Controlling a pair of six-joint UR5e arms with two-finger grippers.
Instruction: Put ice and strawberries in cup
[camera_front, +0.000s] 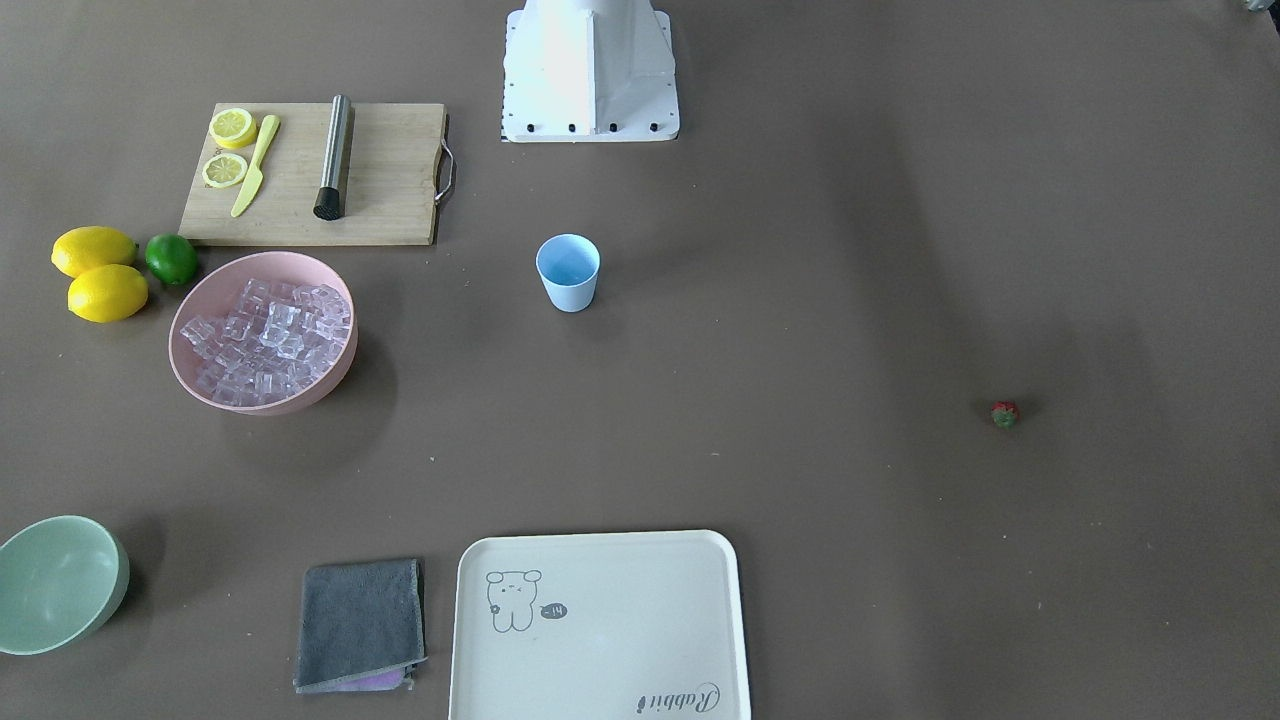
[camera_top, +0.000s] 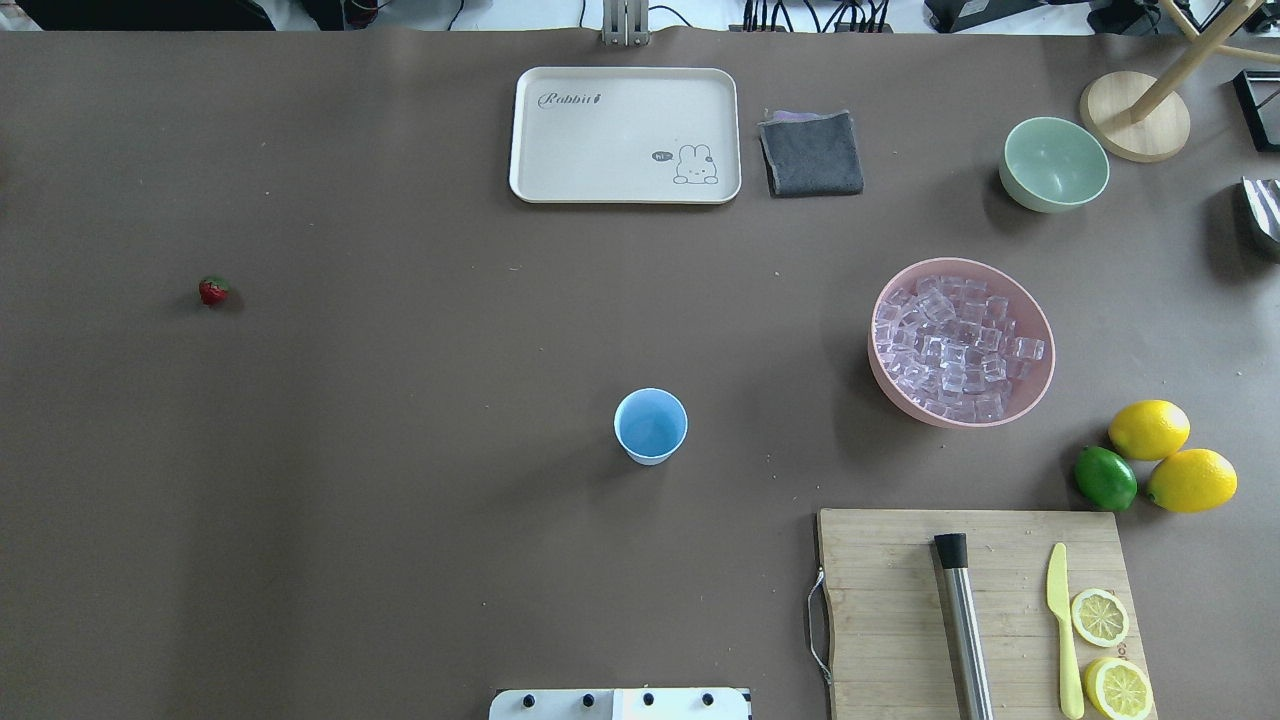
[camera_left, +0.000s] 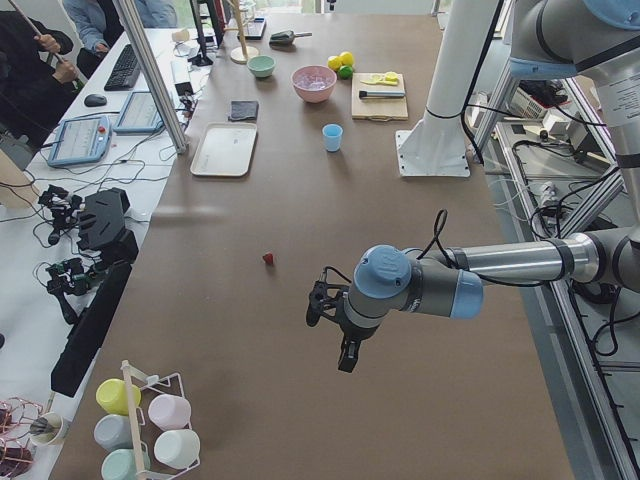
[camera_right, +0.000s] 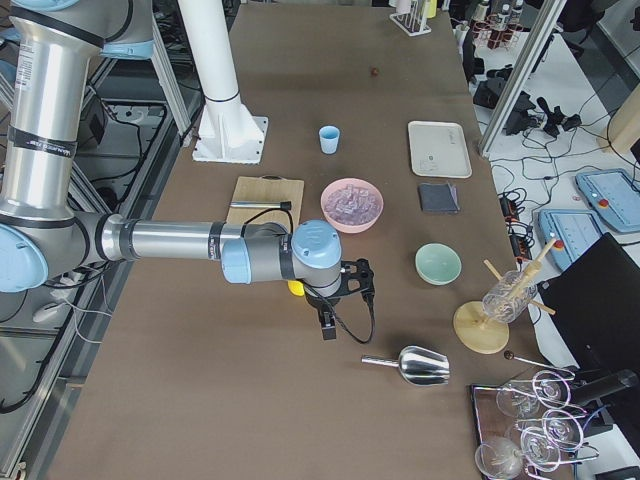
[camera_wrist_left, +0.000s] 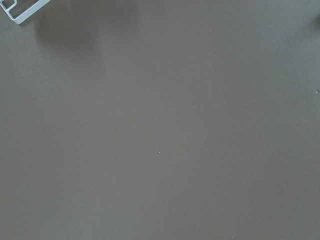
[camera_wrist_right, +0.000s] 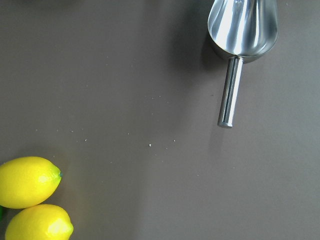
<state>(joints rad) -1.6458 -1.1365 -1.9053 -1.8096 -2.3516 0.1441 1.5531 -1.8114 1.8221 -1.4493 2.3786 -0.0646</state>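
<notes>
The light blue cup (camera_top: 651, 426) stands upright and empty near the table's middle, also seen in the front view (camera_front: 568, 272). The ice (camera_top: 955, 345) fills a pink bowl (camera_top: 885, 380) to the cup's right. One tiny red strawberry (camera_top: 213, 291) lies alone far to the left. My left gripper (camera_left: 346, 358) shows only in the left side view, hanging over bare table beyond the strawberry (camera_left: 268, 258). My right gripper (camera_right: 327, 326) shows clearly only in the right side view, above the table between the lemons and a metal scoop. Both are open.
A metal scoop (camera_wrist_right: 242, 25) lies near two lemons (camera_wrist_right: 27, 181). A cutting board (camera_top: 975, 610) holds a muddler, a yellow knife and lemon slices. A lime (camera_top: 1105, 478), pale green bowl (camera_top: 1055, 165), grey cloth (camera_top: 811, 152) and white tray (camera_top: 625, 135) are on the table.
</notes>
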